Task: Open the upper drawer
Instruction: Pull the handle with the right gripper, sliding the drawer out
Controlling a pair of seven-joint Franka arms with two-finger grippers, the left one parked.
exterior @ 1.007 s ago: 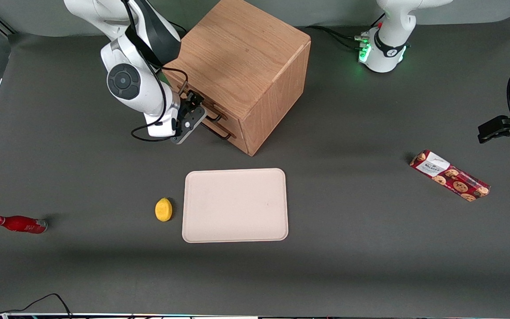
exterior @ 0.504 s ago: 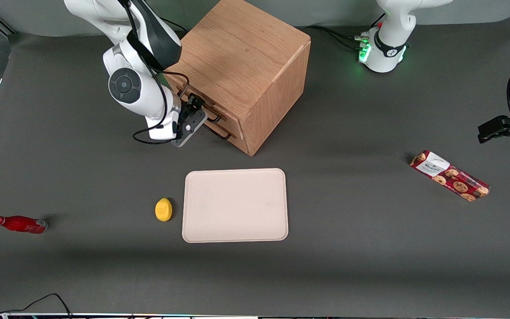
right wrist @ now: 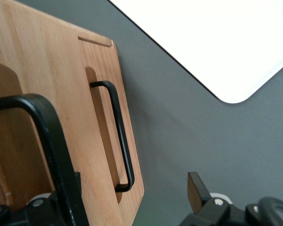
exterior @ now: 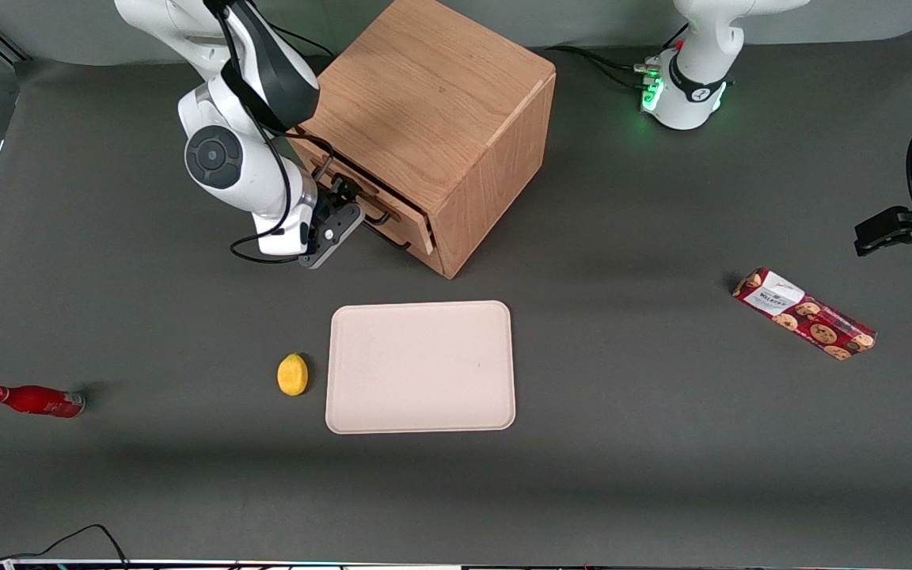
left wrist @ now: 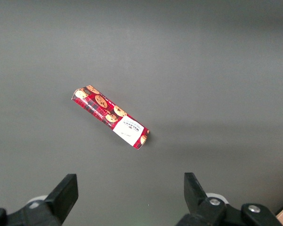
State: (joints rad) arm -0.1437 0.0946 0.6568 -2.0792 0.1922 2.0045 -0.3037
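Front view: the wooden cabinet (exterior: 432, 103) stands at the top of the frame, turned corner-on to the camera. Its upper drawer (exterior: 412, 220) is pulled out a little, its front panel standing just proud of the cabinet face. The gripper (exterior: 343, 204) sits right in front of this drawer, at its black bar handle (exterior: 379, 212). The lower drawer's handle (exterior: 397, 244) shows just below, untouched.

In the right wrist view, the upper handle (right wrist: 52, 136) crosses close to the camera, lying against one finger, while the other finger (right wrist: 196, 186) is well apart from it. The fingers are spread and the bar is hooked between them rather than pinched. The lower handle (right wrist: 120, 136) and the gray table (right wrist: 179, 132) lie past it.

Nearer the camera, at the frame's centre, a pale tray (exterior: 420, 366) rests flat with a lemon (exterior: 292, 374) just beside it. A red bottle (exterior: 32, 400) lies toward the working arm's end and a cookie packet (exterior: 804, 313) toward the parked arm's.
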